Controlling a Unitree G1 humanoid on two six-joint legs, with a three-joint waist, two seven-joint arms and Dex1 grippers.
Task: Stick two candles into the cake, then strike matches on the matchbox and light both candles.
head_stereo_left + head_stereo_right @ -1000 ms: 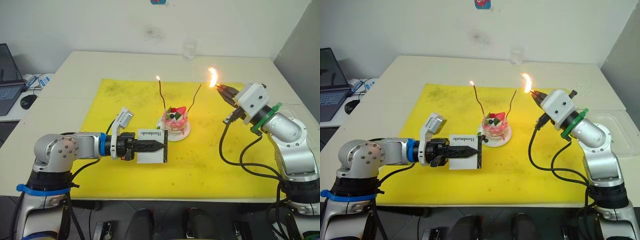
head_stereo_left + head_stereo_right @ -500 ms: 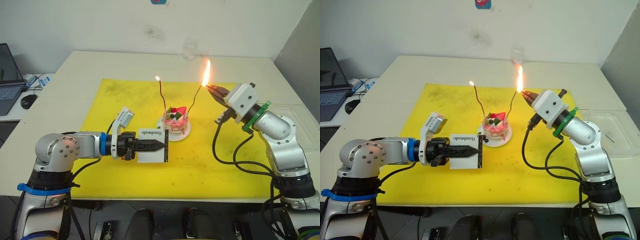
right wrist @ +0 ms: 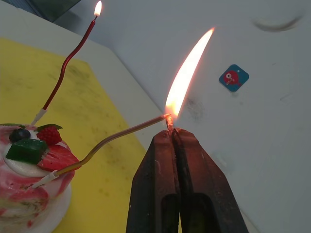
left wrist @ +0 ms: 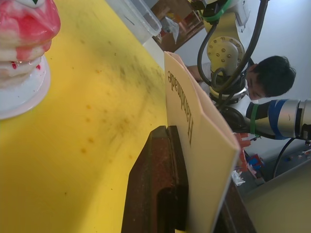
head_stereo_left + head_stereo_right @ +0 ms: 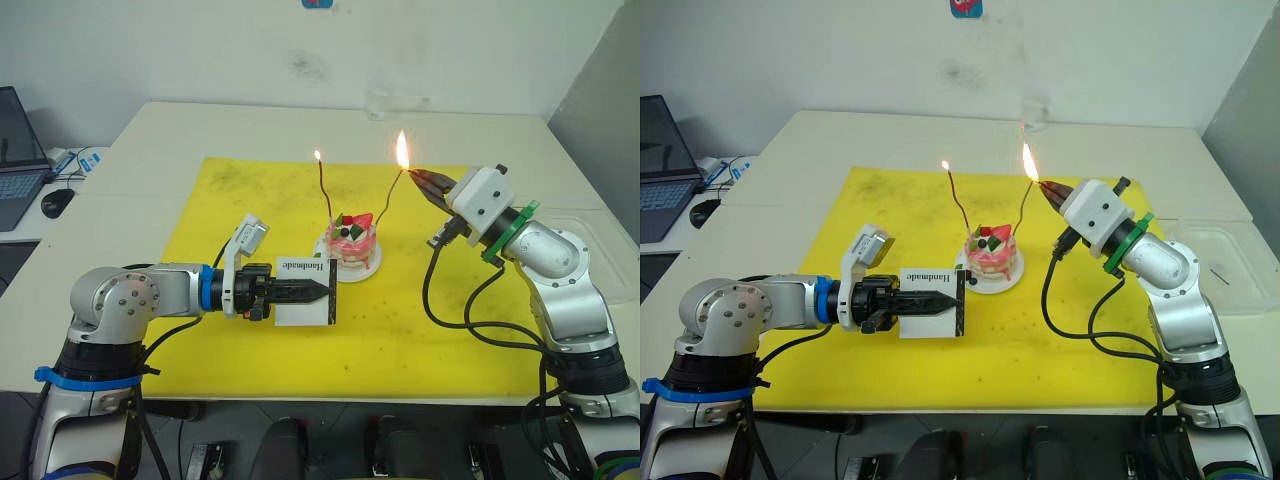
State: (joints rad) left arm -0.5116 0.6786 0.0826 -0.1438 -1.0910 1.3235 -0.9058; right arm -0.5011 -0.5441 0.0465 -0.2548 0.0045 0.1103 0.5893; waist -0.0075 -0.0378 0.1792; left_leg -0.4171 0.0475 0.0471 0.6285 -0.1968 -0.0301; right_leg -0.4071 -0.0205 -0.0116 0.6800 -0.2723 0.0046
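The right gripper (image 3: pixel 172 133) has its two black fingers pressed together on a burning match (image 3: pixel 169 124), with only the match's short charred tip showing above them. The tall flame (image 5: pixel 402 151) touches the upper end of the tan candle (image 3: pixel 112 140), which curves down from there into the cake (image 5: pixel 351 241). The dark red candle (image 5: pixel 324 190) also stands in the cake, on its left side, and carries a small flame of its own at the top.

The left gripper (image 5: pixel 318 290) is clamped on the matchbox (image 5: pixel 305 292), a flat white box with dark printed lettering and a dark edge. It is held upright on its side, just in front of the cake and slightly to the left, close to the plate (image 5: pixel 373 265) but not touching it.

The small pink cake, topped with strawberry, dark berries and green leaves, sits on its white plate near the middle of a yellow mat (image 5: pixel 250 190), which covers a pale table (image 5: pixel 200 125). A laptop (image 5: pixel 18 155) sits at the far left.
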